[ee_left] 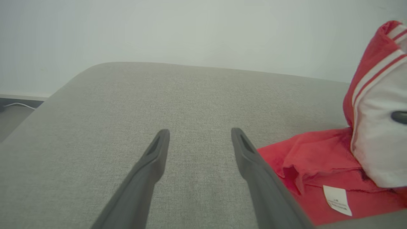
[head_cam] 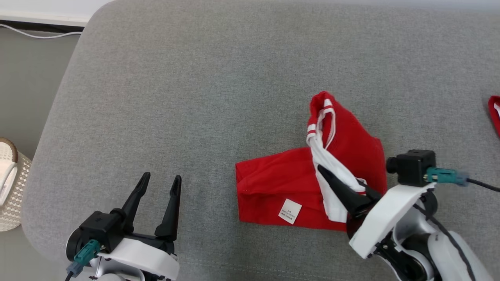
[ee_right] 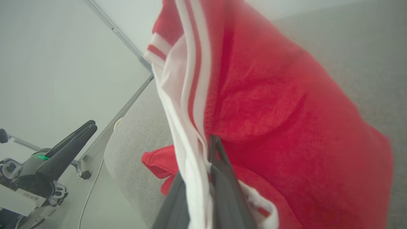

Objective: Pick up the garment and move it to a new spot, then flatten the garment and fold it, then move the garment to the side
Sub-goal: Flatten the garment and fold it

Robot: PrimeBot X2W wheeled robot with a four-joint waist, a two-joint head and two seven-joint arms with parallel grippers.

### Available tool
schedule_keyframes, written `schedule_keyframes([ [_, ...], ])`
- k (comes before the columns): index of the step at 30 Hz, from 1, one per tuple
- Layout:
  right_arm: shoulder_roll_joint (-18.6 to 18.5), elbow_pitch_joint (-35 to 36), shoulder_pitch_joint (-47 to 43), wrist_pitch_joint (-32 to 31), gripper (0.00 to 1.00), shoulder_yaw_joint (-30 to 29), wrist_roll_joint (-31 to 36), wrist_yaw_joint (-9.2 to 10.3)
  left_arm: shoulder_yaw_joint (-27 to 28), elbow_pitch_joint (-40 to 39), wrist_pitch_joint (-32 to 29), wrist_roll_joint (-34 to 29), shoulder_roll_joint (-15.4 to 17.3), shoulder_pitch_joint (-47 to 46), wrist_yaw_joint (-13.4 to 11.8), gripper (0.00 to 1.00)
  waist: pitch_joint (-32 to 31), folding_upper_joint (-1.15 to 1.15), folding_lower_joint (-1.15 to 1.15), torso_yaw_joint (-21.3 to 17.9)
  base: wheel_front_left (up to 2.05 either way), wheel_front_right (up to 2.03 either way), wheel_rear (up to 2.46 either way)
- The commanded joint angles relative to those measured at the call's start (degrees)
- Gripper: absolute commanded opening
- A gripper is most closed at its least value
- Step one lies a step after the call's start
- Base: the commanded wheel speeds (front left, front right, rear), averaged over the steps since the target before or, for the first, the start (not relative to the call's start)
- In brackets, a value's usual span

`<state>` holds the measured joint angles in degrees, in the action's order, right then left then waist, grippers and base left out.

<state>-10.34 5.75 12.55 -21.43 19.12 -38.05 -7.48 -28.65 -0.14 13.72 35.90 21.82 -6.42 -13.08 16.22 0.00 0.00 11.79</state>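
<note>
Pinching the white-striped edge of the red garment [head_cam: 273, 183] with the right gripper [head_cam: 321, 169], jaws all but closed on the cloth. Holding that edge up, leaving the bulk bunched on the grey couch [head_cam: 195, 97], right of centre, white label [head_cam: 290, 211] facing up. Hovering the left gripper [head_cam: 162, 176] spread wide and empty, low over bare couch, well apart from the cloth. Judging the fold as under way. Recommending laying the edge down over the garment before letting go, leaving the garment on the couch; carrying slowly, guarding against slipping from so thin a pinch; reserving the left gripper for the opposite corner when flattening.
</note>
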Motion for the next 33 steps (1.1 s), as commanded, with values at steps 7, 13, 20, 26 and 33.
schedule_keyframes([
  [7,4.5,-1.8,1.9,-3.3,0.0,4.7,3.7,-0.01,2.0,-0.2,0.7,0.3,0.2,-2.9,1.1,1.0,0.5,0.0,0.0,1.6,0.0,0.0,0.0],
  [13,6.4,-6.6,3.1,-1.6,0.36,6.8,4.5,-0.01,1.9,0.4,0.9,0.0,-0.2,-3.1,1.5,1.0,0.7,0.0,0.0,2.0,0.0,0.0,0.0],
  [20,7.3,-9.3,4.3,1.1,1.0,11.0,1.0,-0.01,1.6,0.8,1.0,-0.3,-0.6,-3.5,1.8,1.0,0.7,0.0,0.0,2.3,0.0,0.0,0.0],
  [26,7.4,-6.8,4.5,4.5,1.0,14.4,-2.5,-0.01,1.6,1.1,1.0,-0.6,-0.5,-3.3,1.9,1.0,0.1,0.0,0.0,2.2,0.0,0.0,0.0],
  [33,2.7,-2.5,4.4,14.8,1.0,11.4,3.0,-0.01,2.2,0.8,1.1,-1.3,0.4,-2.6,0.8,1.0,-0.9,0.0,0.0,1.5,0.0,0.0,0.0],
])
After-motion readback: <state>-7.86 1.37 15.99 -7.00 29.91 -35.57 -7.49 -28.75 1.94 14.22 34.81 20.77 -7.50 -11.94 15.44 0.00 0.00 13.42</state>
